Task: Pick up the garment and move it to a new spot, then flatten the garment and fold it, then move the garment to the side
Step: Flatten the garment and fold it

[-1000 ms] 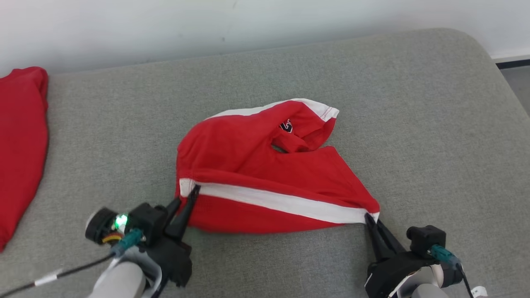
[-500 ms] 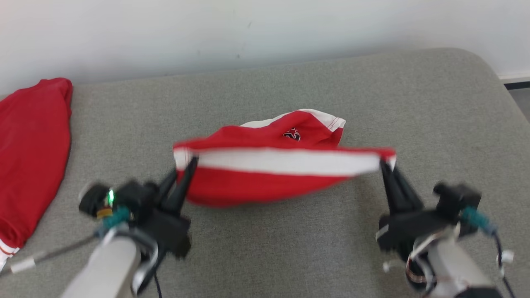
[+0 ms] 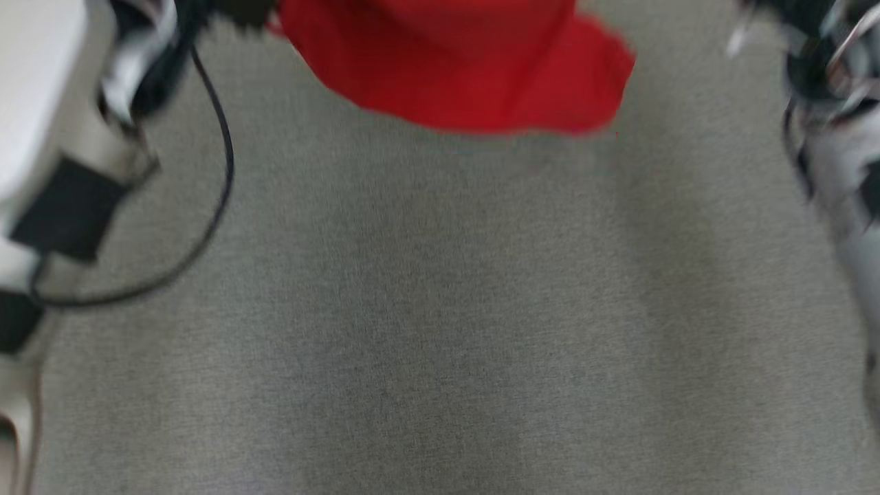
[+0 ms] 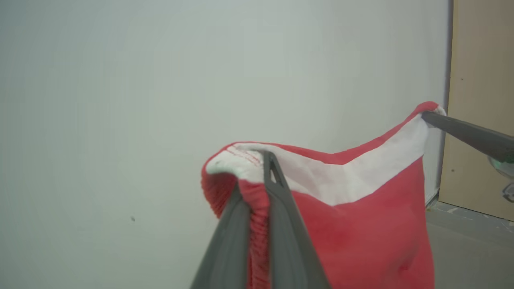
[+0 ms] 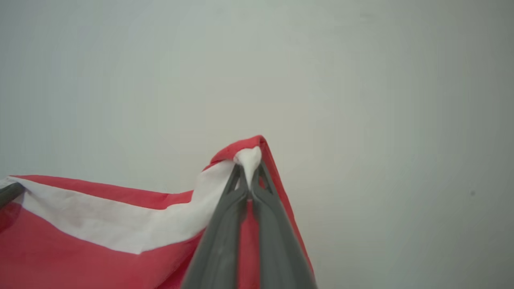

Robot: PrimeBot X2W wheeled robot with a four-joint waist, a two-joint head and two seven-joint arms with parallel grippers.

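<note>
Garment (image 4: 361, 233): red with a white band (image 4: 361, 176) along its top edge; held up in front of the pale wall (image 4: 120, 100) and slung between the two hands, sagging in the middle.
Left hand (image 4: 255, 176): fingers pressed together on one bunched corner of the band, with red cloth squeezed between them.
Right hand (image 5: 249, 172): clamped tight on the opposite corner, a tuft of white sticking out above its fingertips; in the left wrist view one of its fingers (image 4: 466, 134) meets the far corner.
Head view: blurred; the garment's lower red part (image 3: 467, 69) hangs at the top, above the grey padded surface (image 3: 440, 330).
Arms: pale left forearm (image 3: 27, 103) with a black cable (image 3: 223, 172) looping beside it; right arm (image 3: 832, 137) at the opposite edge.
Background: beige panel (image 4: 482, 100) beside the wall.
</note>
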